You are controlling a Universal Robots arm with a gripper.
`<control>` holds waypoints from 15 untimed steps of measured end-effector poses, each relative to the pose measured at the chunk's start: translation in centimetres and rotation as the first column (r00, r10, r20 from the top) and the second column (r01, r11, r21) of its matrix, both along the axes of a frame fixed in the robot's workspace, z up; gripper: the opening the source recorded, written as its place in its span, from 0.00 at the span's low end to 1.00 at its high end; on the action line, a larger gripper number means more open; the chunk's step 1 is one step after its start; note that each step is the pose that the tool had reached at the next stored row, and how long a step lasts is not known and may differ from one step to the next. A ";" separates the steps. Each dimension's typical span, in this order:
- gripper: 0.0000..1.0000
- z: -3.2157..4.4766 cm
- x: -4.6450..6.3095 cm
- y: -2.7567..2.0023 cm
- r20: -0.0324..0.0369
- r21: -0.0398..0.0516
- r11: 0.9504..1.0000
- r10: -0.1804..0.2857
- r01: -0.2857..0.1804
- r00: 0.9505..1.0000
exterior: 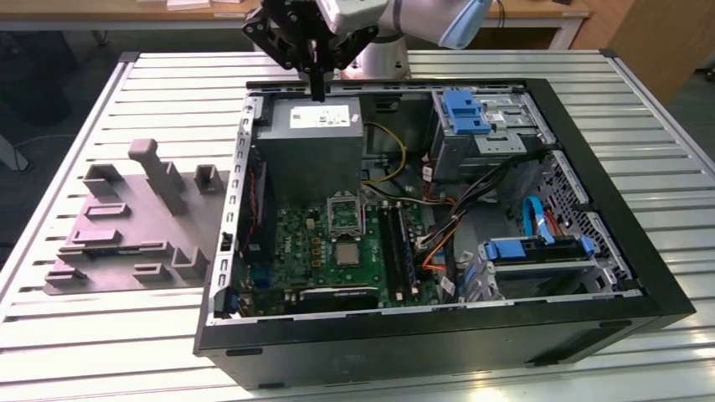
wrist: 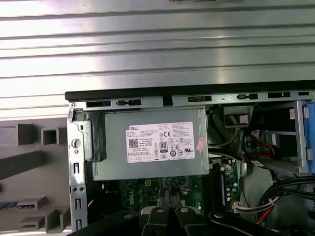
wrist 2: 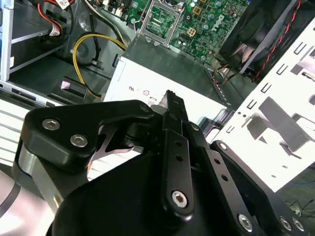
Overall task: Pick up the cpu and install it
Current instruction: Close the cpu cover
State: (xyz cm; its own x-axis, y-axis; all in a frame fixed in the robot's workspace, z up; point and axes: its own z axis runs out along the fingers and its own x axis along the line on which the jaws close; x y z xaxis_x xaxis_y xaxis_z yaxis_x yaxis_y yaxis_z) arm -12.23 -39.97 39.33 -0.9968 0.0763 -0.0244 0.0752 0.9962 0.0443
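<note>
I see the cpu (exterior: 348,253), a small pale silvery square chip, lying flat on the green motherboard (exterior: 335,251) inside the open computer case (exterior: 625,276).

Open computer case (exterior: 625,293) lies on its side on the slatted metal desk (exterior: 112,352), centre frame. Grey power supply (exterior: 318,142) sits upper centre inside. Green motherboard (exterior: 335,251) below it. Grey fixture block (exterior: 123,226) rests at left, beside the case.

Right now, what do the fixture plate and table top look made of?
Fixture plate: looks like matte grey plastic, dull and without glints, blocks in the same tone.
Table top: likely bare aluminium slats, pale silver with bright sheen along parallel grooves.
</note>
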 end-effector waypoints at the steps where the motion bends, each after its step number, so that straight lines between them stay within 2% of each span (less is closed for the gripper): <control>1: 0.11 -0.01 0.0 -0.12 0.000 0.000 1.000 0.000 0.000 1.000; 7: 0.11 -0.19 0.2 -1.17 0.000 0.000 1.000 0.000 0.000 1.000; 15: 0.11 -0.64 2.2 -1.20 -0.003 0.000 1.000 0.004 -0.004 1.000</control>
State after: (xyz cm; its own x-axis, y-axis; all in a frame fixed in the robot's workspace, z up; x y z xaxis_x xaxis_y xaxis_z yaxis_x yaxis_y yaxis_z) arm -10.03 -41.17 38.70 -0.9971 0.0727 -0.0216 0.0717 0.9964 0.0442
